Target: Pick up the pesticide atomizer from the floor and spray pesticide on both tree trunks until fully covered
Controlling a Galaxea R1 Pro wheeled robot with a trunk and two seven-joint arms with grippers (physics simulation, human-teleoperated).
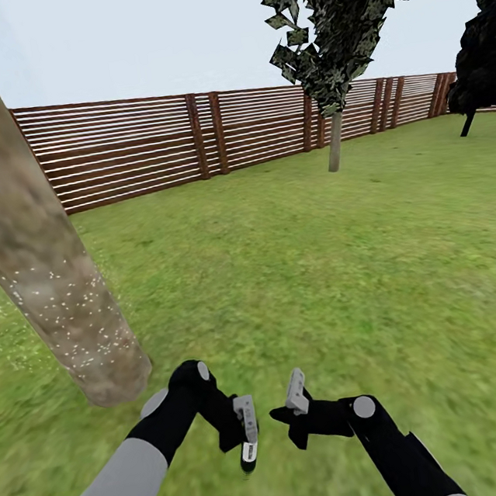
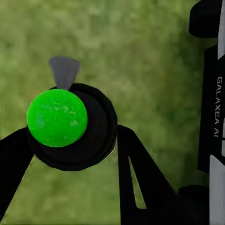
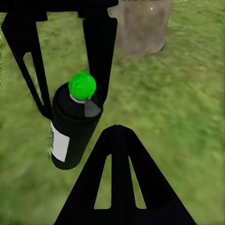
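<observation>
Head view: my left claw [image 1: 247, 436] is low over the grass [image 1: 321, 269], pinching the pesticide atomizer [image 1: 248, 458], w/ the right claw [image 1: 293, 410] just beside it; can't tell if that one's spread. Speckled tree trunk [image 1: 47, 266] stands near left, second tree [image 1: 332, 57] far off by the fence [image 1: 149, 147]. Left wrist: atomizer's green spot [image 2: 57, 118] betw. my black fingers [image 2: 140, 178]. Right wrist: bottle [image 3: 72, 126] held in the left claw's fingers [image 3: 98, 47], trunk base [image 3: 140, 28] beyond.

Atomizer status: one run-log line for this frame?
left hand: holds pesticide atomizer | right hand: empty, beside it | near tree trunk: white specks, at robot's left | far tree: by fence
</observation>
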